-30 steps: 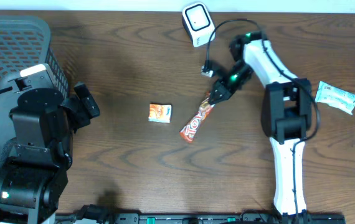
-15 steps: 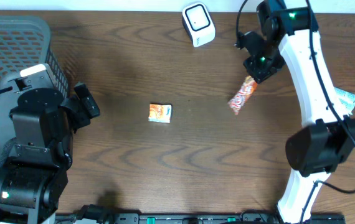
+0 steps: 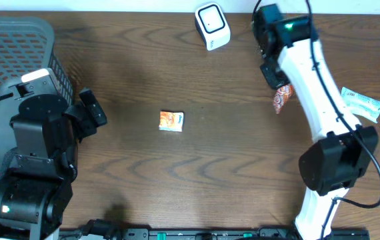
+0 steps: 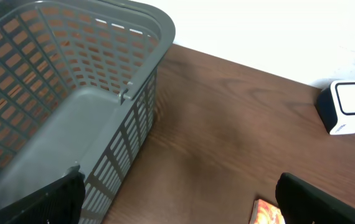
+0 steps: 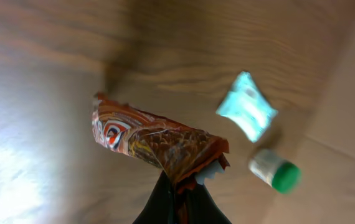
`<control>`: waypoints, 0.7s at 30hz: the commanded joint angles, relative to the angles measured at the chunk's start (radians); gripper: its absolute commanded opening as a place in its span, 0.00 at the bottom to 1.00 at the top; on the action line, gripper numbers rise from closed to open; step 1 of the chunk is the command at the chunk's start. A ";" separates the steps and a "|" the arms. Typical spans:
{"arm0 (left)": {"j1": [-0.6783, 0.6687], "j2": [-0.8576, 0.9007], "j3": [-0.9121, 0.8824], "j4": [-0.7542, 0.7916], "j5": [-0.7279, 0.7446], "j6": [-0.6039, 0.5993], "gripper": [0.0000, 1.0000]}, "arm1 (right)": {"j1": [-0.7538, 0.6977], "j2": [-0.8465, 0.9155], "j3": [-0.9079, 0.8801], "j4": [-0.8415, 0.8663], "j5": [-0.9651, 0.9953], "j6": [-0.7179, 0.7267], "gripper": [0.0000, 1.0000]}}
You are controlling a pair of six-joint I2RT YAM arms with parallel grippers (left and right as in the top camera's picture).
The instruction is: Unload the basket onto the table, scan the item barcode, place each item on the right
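The table (image 3: 177,193) was dark brown wood, with a white wall behind its far edge. At this far edge stood the white scanner (image 3: 211,25). On my left side was the grey basket (image 3: 17,40), and in the middle lay a small orange packet (image 3: 171,121). Near the right edge lay a pale blue sachet (image 3: 362,103), and my right wrist camera also showed a small green-capped bottle (image 5: 276,171) near it.

One second before, my right gripper (image 5: 177,190) had the snack bar (image 3: 282,99) low over the middle of the table, in front of the scanner. Since then I had lifted it and swung my arm to the right. Now the bar hung in the air to the right of the scanner, partly hidden under my arm in the overhead view. My right jaws were fully closed on one end of the wrapper, and the rest of the bar stood out freely from them. So the picking seemed done, and I judged that the presenting to the scanner was still to do. The bar was apart from the scanner window, and I could not see any barcode on the side that showed.

My left gripper (image 4: 177,205) rested beside the basket, its fingers spread wide and holding nothing.
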 commanded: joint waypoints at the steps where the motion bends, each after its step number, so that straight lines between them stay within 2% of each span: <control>1: 0.005 -0.002 0.006 -0.003 -0.010 0.017 0.98 | 0.055 -0.003 -0.065 0.038 0.245 0.154 0.02; 15: 0.005 -0.002 0.006 -0.003 -0.010 0.017 0.98 | 0.309 -0.001 -0.497 0.424 0.255 0.242 0.02; 21: 0.005 -0.002 0.006 -0.003 -0.010 0.017 0.98 | 0.430 -0.001 -0.562 0.446 0.020 0.274 0.01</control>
